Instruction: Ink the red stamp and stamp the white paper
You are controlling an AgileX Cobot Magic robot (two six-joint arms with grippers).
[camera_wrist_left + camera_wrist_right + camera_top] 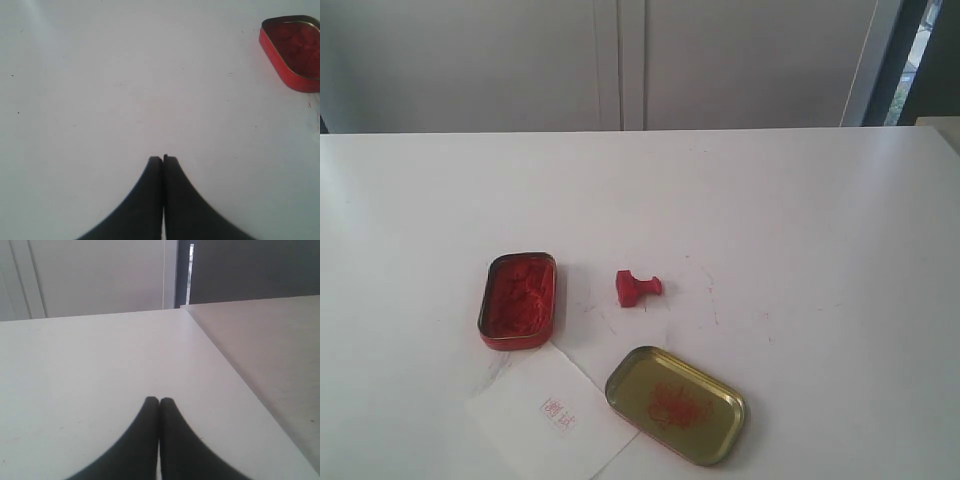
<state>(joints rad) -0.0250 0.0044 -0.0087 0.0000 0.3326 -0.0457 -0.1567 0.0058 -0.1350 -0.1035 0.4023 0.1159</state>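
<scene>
– Left hand (163, 159) has its fingers pressed together on nothing, over bare tabletop (800, 220). The red ink tin (290, 75) is well off from it. Right hand (159, 400) is the same, pinched flat and empty, and its view shows no task thing at all.

– Where's the stamp?

– The red stamp (637, 287) is mid-tabletop, just right of the tin and far of the brass-coloured lid (715, 420). It's tipped on its side. Its long axis runs left to right, with the square base toward the tin and the rounded handle pointing right.

– And the paper?

– The white paper (510, 420) is at the near left, just near of the tin. It carries a small red square print. Its right edge looks tucked under the lid, though I can't be sure.

– What worries you?

– The stamp is tiny and lying low. If I close on it off-centre I expect it to roll or squirt out sideways. I'd also have to spread the fingers first, or I'll simply shove it. Its face may be wet, since I see faint red specks on the tabletop round it, so dragging it could smear. The sheet is thin, but the stamp lies clear of it, so lifting the stamp shouldn't pull the paper along.
</scene>
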